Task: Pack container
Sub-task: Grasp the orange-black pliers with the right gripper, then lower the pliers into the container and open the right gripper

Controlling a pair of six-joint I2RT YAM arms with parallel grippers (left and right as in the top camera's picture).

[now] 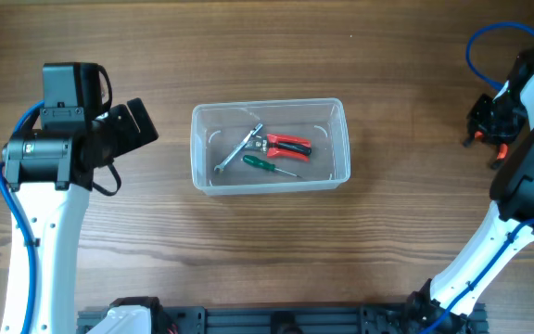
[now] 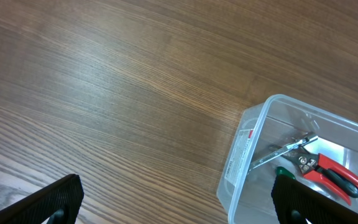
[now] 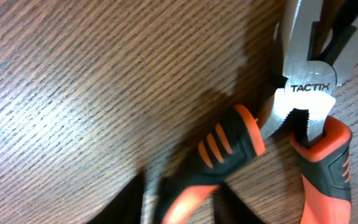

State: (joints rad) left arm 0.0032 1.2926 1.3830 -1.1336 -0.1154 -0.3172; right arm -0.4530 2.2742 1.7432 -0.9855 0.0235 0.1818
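- While the container [image 1: 269,184] stands at the middle of the table [image 1: 387,241], the two arms sit off to either side of it.
- Container contents: a silver wrench [image 1: 239,148], red-handled cutters [image 1: 287,144] and a green-handled screwdriver [image 1: 265,164] lie close together on its floor.
- The left gripper [image 1: 142,125] is near the container's left end and does not touch it. Its fingers [image 2: 58,199] are spread wide with bare table and part of the container in view between them.
- The right gripper [image 1: 489,121] is near the right edge of the table, well apart from the container.
- Right wrist view: orange-and-black pliers [image 3: 306,93] marked TACTIX appear close up against the table, handles diverging. The right gripper is clamped on them.
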